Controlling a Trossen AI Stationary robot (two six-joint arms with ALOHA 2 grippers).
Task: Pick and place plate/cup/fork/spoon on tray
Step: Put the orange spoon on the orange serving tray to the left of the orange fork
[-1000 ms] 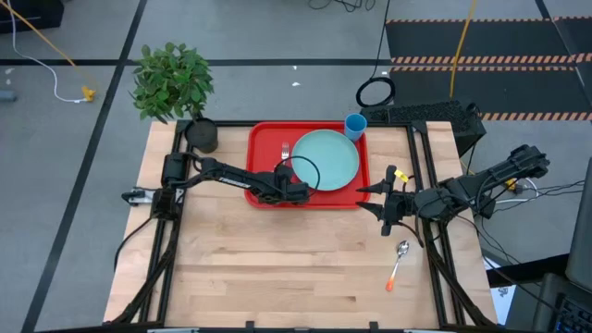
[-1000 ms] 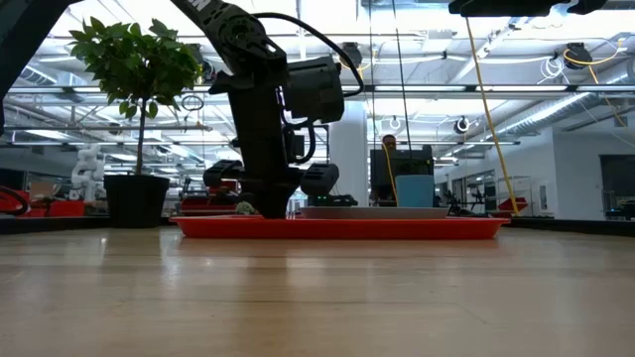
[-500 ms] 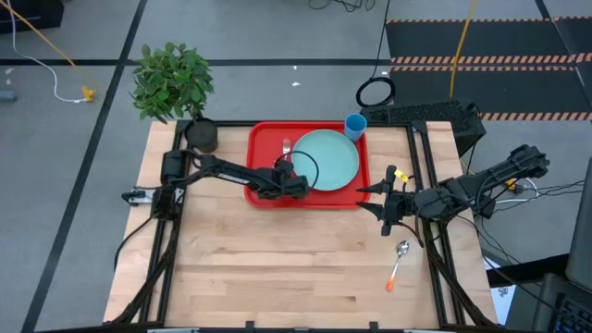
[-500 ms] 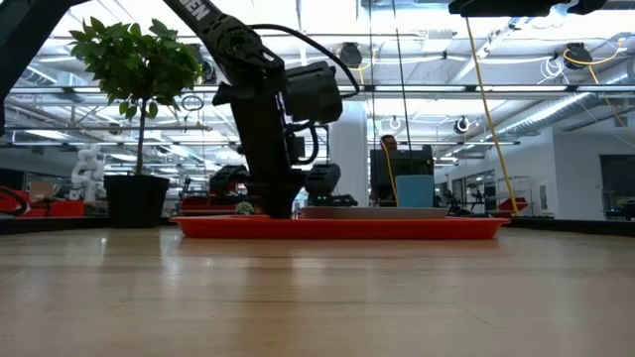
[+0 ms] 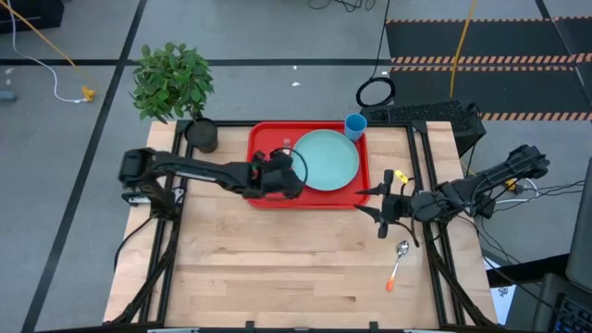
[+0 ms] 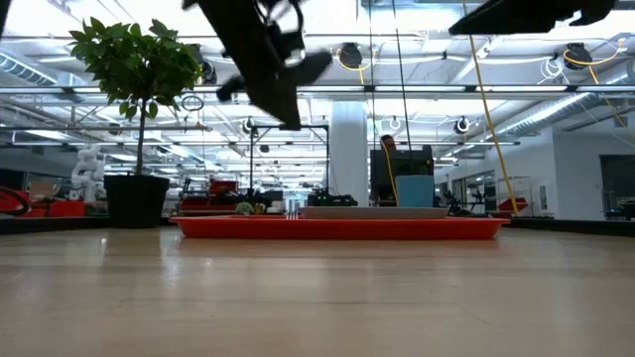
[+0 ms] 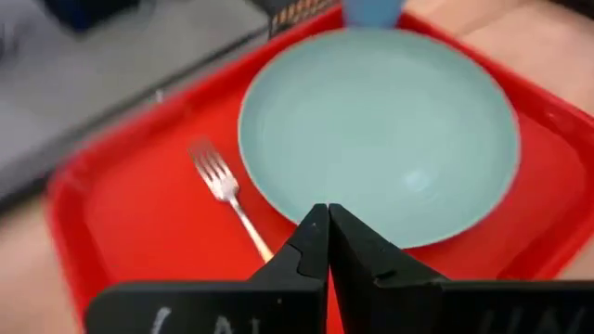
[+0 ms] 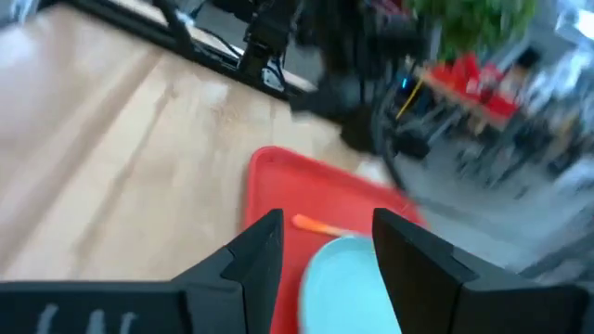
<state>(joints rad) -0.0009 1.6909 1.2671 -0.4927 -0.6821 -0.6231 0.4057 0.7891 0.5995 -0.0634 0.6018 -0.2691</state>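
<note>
Left end effector (image 7: 320, 215): fingers pressed together and empty, raised above the left part of the tray (image 5: 262, 139), clear of everything on it. The left arm reaches in from the tabletop's left edge.

Right end effector (image 5: 381, 203): fingers parted with nothing between them, held above the tabletop (image 5: 277, 268) just beside the tray's right rim, pointing toward it. The right arm enters from the tabletop's right side.

Fork (image 7: 227, 193): lies on the tray floor left of the plate, prongs toward the far rim; its handle end is hidden behind the left fingers in the left wrist view.

Plate (image 5: 326, 159): rests flat on the tray and fills its right portion.

Cup (image 5: 355, 124): stands upright at the tray's far right corner, next to the plate's rim; whether it sits inside the rim cannot be told.

Spoon (image 5: 398, 262): lies on the bare tabletop, off the tray, near the right end effector on its near side, bowl toward the tray and orange handle pointing to the near edge.

Potted plant (image 5: 174, 85): stands at the far left corner of the tabletop, beside the tray.
</note>
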